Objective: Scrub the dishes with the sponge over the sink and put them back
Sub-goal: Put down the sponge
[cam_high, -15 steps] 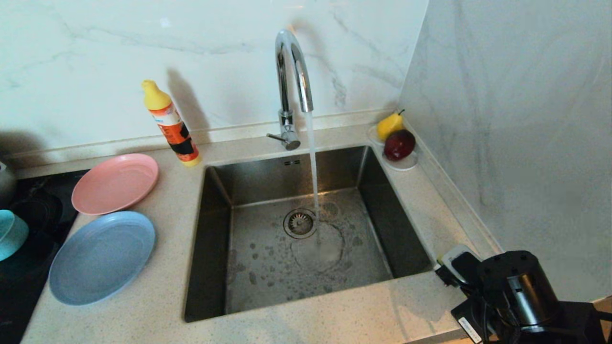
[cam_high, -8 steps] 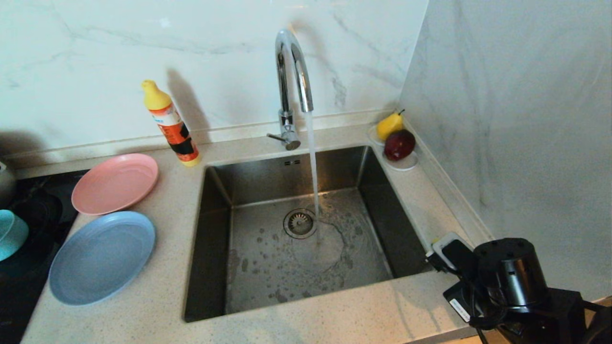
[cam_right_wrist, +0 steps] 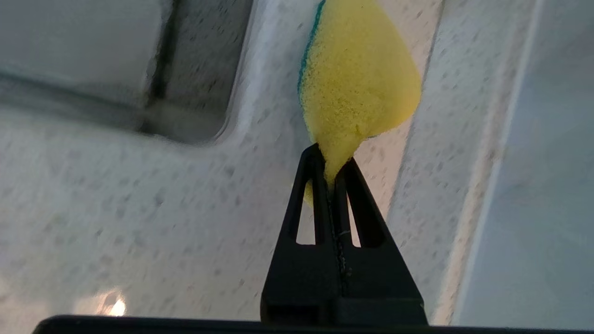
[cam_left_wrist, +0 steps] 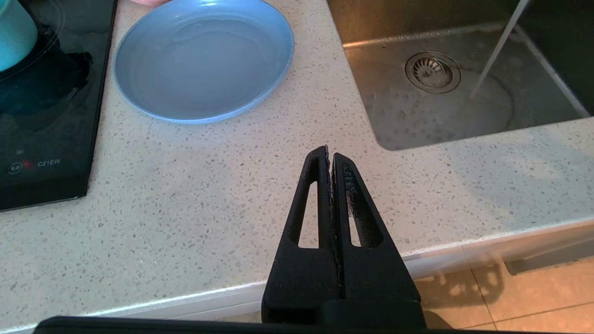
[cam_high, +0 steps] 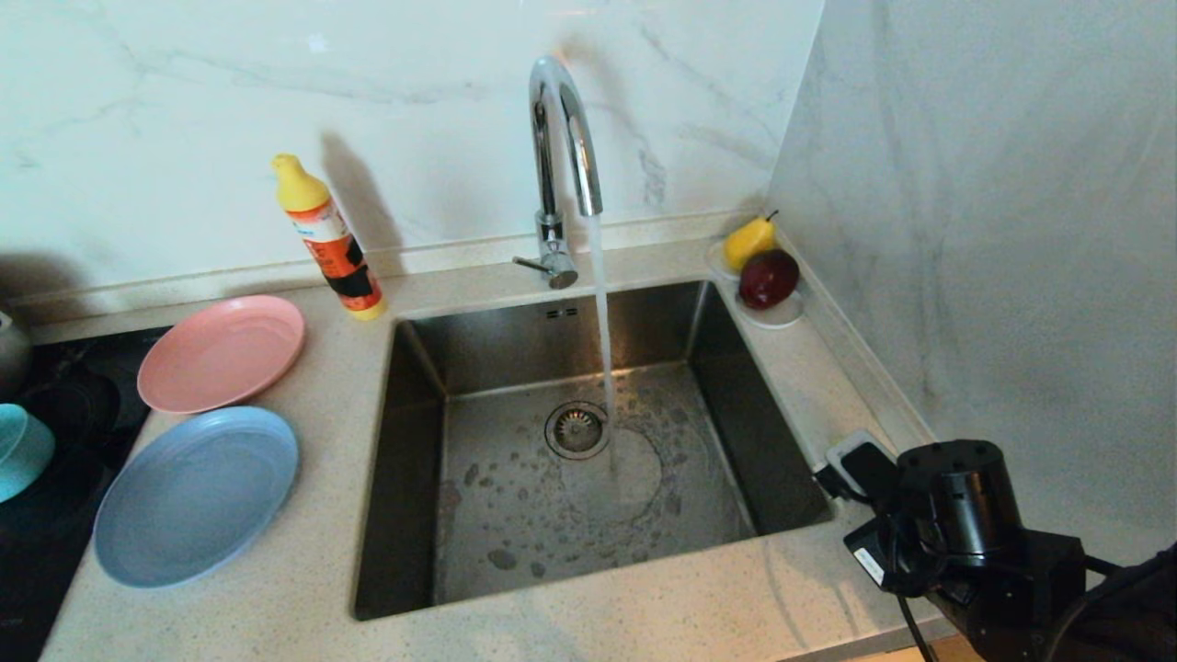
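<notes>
Right gripper [cam_right_wrist: 332, 174]: jaws pinched tight on one corner of the small soft yellow sponge with a green scouring face [cam_right_wrist: 357, 88], which bulges out past the fingertips. In the head view the arm stands over the speckled pale stone counter [cam_high: 699, 598], at about four o'clock from the large square brushed-steel sink [cam_high: 478, 349]. Left gripper [cam_left_wrist: 330, 160]: parked off the counter's front edge, fingers pressed together, holding nothing.

The tall chrome arched tap [cam_high: 561, 138] is running onto the basin floor beside the drain. The large round pale-blue plastic plate [cam_high: 198, 496] lies at eight o'clock from the sink; the round pink plastic plate [cam_high: 222, 352] at ten o'clock; the small teal-blue bowl [cam_high: 20, 450] at nine o'clock, on the black hob.

Judgement: the step in hand is moving the sponge low over the counter beside the basin. The grip is shallow, on soft foam; firm scrubbing may lever it loose. Recommend light strokes and bringing the plate over the sink with the left arm.
</notes>
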`<state>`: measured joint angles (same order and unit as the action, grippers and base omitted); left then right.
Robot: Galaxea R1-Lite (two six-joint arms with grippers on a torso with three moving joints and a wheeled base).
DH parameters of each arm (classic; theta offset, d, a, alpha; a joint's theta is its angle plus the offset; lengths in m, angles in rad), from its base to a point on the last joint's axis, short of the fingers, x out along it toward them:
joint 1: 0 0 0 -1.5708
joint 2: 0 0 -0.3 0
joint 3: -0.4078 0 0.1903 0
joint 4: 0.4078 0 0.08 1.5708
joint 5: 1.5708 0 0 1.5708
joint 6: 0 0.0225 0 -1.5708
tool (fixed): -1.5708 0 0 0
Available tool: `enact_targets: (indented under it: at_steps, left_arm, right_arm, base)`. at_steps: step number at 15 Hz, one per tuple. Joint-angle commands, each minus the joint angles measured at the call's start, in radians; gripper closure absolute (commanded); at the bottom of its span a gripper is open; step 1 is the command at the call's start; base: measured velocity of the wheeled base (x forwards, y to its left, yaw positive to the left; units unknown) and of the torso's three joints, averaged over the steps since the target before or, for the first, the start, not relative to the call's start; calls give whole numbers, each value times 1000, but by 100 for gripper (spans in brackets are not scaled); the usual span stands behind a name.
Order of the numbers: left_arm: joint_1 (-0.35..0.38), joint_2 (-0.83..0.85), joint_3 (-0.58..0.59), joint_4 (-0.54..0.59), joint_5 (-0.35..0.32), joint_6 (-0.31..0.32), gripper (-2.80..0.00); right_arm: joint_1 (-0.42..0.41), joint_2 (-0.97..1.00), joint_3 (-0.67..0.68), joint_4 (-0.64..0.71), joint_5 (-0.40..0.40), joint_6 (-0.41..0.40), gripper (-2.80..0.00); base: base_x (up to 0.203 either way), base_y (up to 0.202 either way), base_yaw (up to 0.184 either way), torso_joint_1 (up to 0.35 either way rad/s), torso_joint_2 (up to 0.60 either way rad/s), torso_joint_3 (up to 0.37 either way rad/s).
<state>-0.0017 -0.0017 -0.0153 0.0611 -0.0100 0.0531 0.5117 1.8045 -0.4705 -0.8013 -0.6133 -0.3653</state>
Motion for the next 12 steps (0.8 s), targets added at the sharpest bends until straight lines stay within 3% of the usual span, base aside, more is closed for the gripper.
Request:
enact_targets:
  at_steps: [1, 12]
  left_arm:
    - [0, 0, 0, 0, 1, 1, 0]
    - [0, 1, 0, 0, 0, 1, 0]
  right_arm:
    - [-2, 4, -19, -4, -3, -6, 0]
    - [-2, 11, -18, -3, 1, 16, 0]
  base:
    - [0, 0, 0, 0, 0, 0]
    - [0, 0, 0, 0, 0, 0]
